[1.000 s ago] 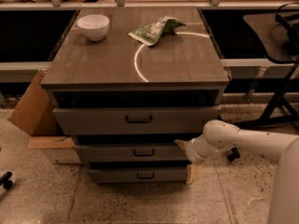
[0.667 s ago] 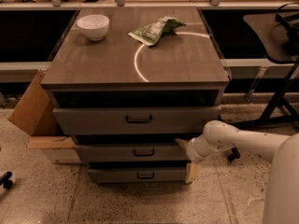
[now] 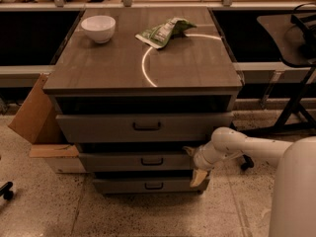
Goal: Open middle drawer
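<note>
The middle drawer (image 3: 133, 161) is a grey-brown low front with a small dark pull handle (image 3: 152, 161) at its centre, set between the taller top drawer (image 3: 138, 127) and the bottom drawer (image 3: 143, 185). It sits about flush with its neighbours. My gripper (image 3: 193, 164) is at the drawer's right end, well right of the handle. Its fingers are spread, with one fingertip (image 3: 189, 150) at the drawer front's upper edge and the other (image 3: 198, 177) below its lower edge. My white arm (image 3: 247, 147) reaches in from the right.
On the cabinet top (image 3: 187, 63) stand a white bowl (image 3: 98, 27) and a green snack bag (image 3: 163, 32). A cardboard box (image 3: 37, 117) leans against the cabinet's left side. A dark chair base (image 3: 296, 107) stands at the right. The floor is speckled terrazzo.
</note>
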`<state>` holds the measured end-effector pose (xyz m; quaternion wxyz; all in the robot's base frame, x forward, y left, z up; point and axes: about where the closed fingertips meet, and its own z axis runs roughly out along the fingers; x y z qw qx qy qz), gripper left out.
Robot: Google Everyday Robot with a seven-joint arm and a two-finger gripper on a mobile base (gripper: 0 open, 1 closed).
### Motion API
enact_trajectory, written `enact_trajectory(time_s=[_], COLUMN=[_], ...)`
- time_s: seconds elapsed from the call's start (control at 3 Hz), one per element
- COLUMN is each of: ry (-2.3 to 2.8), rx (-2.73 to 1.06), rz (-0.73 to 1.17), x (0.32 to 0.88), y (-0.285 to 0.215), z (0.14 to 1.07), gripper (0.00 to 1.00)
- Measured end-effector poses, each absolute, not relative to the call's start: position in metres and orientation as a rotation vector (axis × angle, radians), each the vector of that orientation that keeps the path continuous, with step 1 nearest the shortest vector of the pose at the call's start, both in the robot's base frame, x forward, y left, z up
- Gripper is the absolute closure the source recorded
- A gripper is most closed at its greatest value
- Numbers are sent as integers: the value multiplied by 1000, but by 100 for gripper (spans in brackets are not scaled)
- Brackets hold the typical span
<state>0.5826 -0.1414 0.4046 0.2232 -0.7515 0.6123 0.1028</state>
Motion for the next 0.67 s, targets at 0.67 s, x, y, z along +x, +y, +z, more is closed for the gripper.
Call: enact_trajectory(time_s=[0.67], ry=[1638], rx=[-2097], rz=[282], x=[542], y=[-134], z=[416], gripper=[64])
